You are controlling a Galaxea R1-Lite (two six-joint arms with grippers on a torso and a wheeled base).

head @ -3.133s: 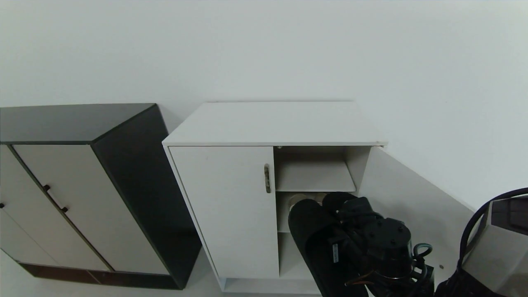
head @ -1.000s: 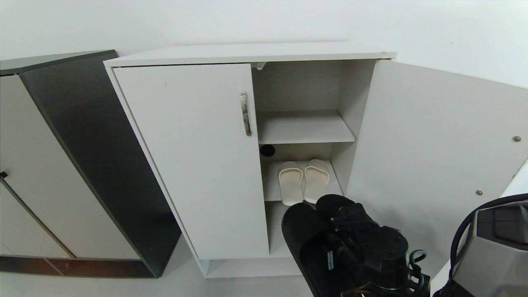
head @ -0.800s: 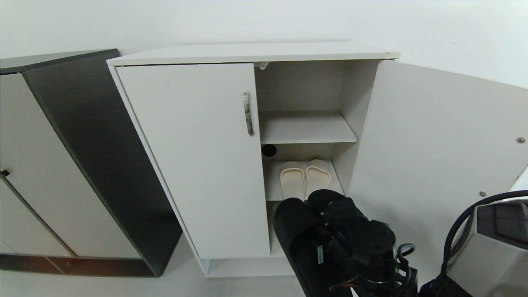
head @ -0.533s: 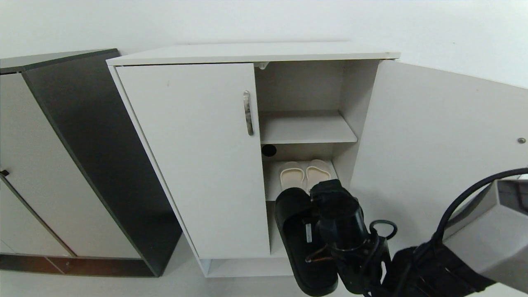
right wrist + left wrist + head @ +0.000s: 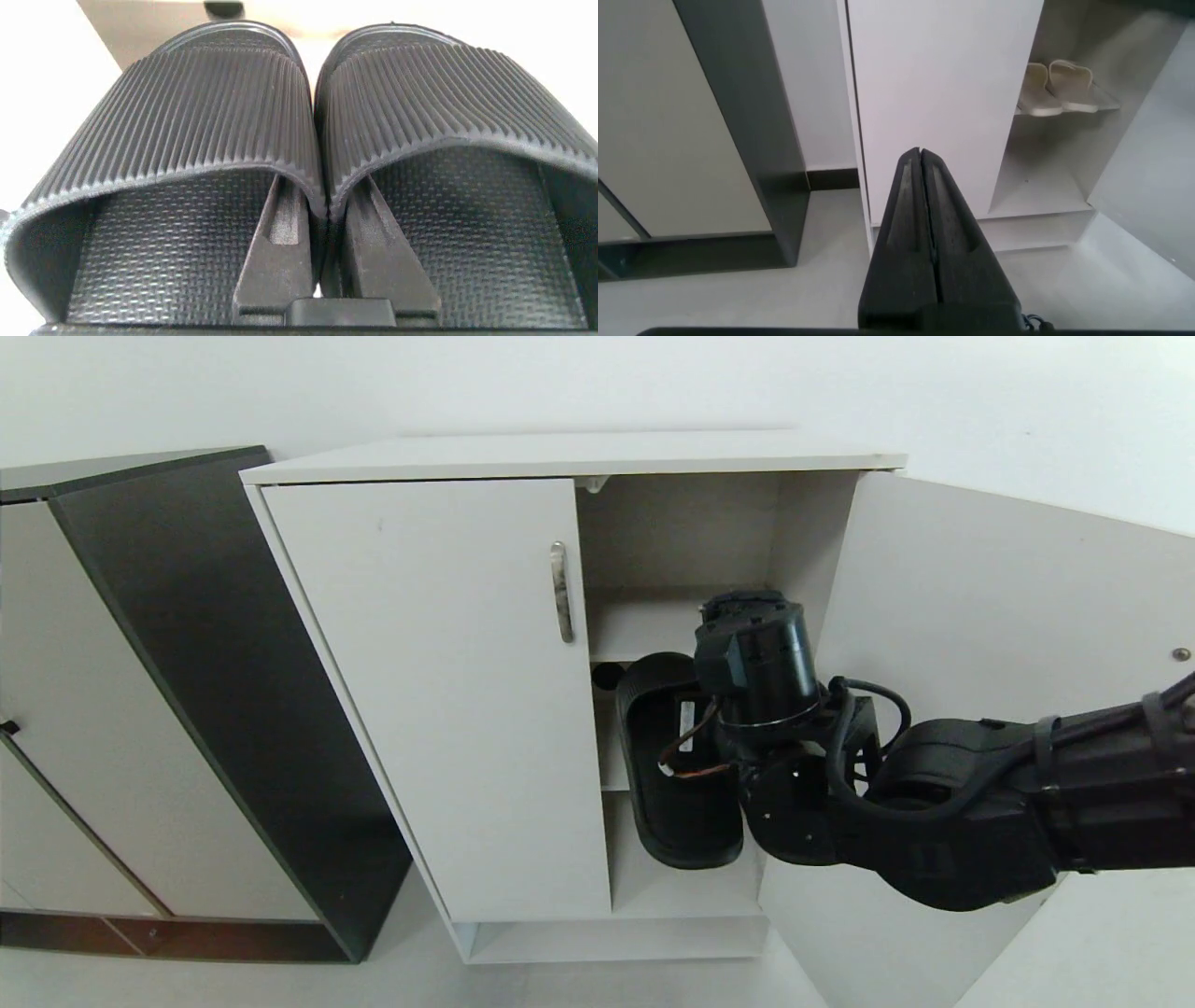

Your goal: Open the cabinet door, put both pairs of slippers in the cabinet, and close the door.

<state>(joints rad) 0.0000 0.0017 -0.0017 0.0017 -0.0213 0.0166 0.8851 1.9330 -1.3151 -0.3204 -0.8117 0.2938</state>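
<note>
The white cabinet has its left door closed and its right door swung wide open. A pair of black slippers hangs toe-up in the opening, at the level of the middle shelf. My right gripper is shut on the two inner strap edges of the black slippers, holding them side by side. A beige pair of slippers lies on the middle shelf inside. My left gripper is shut on nothing, low over the floor in front of the closed door.
A dark cabinet with pale doors stands right beside the white one on the left. The upper shelf is bare. Grey floor runs in front, and the open door bounds the right side.
The head camera tilted down early on. Since then my right arm has lifted the black slippers from low in front of the cabinet into the opening, covering the beige pair in the head view.
</note>
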